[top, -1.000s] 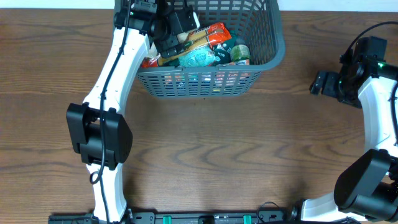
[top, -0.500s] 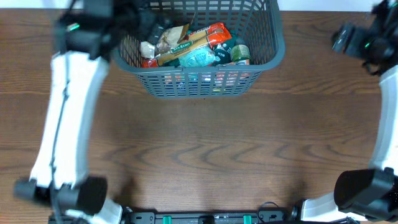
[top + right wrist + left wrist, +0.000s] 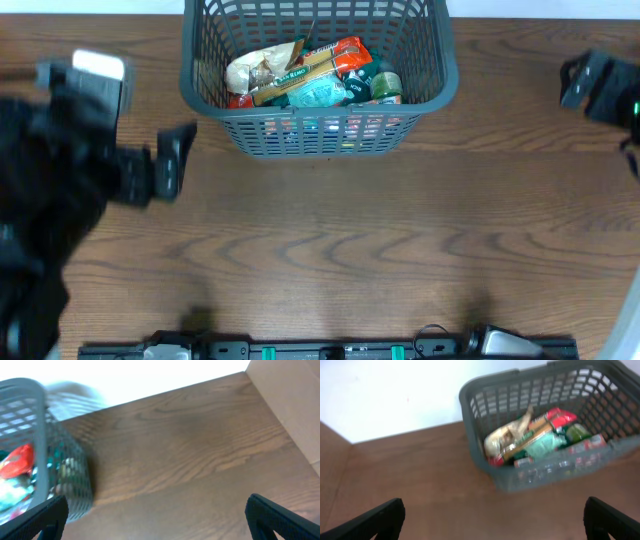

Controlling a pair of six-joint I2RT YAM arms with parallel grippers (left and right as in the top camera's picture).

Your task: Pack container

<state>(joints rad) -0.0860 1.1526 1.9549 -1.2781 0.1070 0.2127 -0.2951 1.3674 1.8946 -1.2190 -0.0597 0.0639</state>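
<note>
The container, a dark grey lattice basket, stands at the table's far middle. It holds several grocery packets: a beige bag, a red packet and a teal packet. My left gripper is blurred and hangs left of the basket and outside it. In the left wrist view the left gripper is open over bare wood, with the container ahead of it. My right gripper is far to the right. The right wrist view shows the right gripper open and empty, and the container at the left edge.
The brown wooden table spreads in front of the basket. A white wall runs behind the table's far edge. A tan panel rises at the right side in the right wrist view.
My left gripper has come out from above the basket and swung left and towards the front; the beige bag now shows. My right gripper has moved towards the far right corner.
</note>
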